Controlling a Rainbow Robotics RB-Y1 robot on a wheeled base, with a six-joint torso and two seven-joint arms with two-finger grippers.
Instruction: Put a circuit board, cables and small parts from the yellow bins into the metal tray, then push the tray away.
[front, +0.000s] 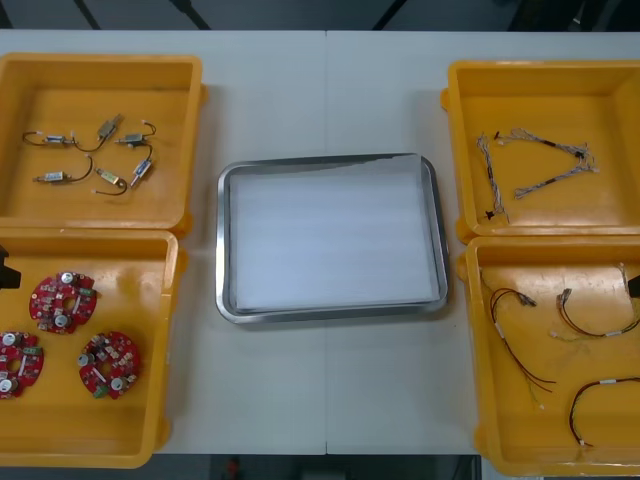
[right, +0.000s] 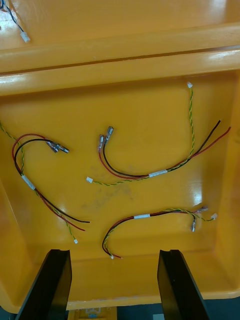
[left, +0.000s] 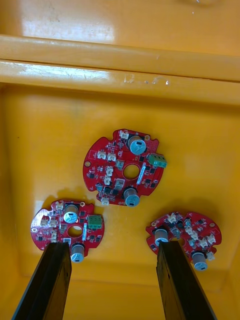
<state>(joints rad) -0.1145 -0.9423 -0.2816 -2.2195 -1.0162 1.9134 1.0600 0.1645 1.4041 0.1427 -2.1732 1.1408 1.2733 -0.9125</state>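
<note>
Three round red circuit boards (left: 125, 167) lie in the near left yellow bin (front: 160, 340). My left gripper (left: 114, 280) hangs open above them, its fingers (left: 47, 280) over the two nearer boards (left: 67, 227). My right gripper (right: 115, 285) is open over the near right yellow bin (front: 560, 430), which holds three red, black and yellow cables (right: 158, 173). The closest cable (right: 141, 216) lies just beyond its fingertips. The metal tray (front: 330, 238), white inside, sits between the bins with nothing in it.
Several small metal parts (front: 110, 125) with wire loops lie in the far left bin (front: 100, 90). Twisted blue and white cables (front: 550, 181) lie in the far right bin (front: 540, 100). Bare table surrounds the tray on all sides.
</note>
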